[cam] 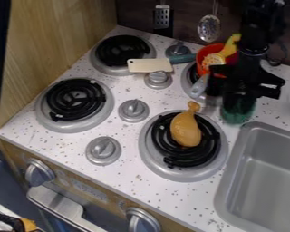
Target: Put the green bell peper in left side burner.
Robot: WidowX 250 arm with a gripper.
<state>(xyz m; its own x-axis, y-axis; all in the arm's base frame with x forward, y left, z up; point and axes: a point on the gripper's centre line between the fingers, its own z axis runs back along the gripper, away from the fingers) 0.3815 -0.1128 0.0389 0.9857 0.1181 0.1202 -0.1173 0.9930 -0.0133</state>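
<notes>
The black arm (256, 29) enters at the top edge, right of centre, and hangs nearly upright. Below the wrist (253, 49), the pincer (237, 94) points down in the upper right of the view (dark, bulky, and broader than the wrist itself).

Camera set above the front of the toy stove (138, 188), looking down at a slant toward the dark back wall (132, 11), near enough that the frame's right edge cuts the sink (230, 181).
</notes>
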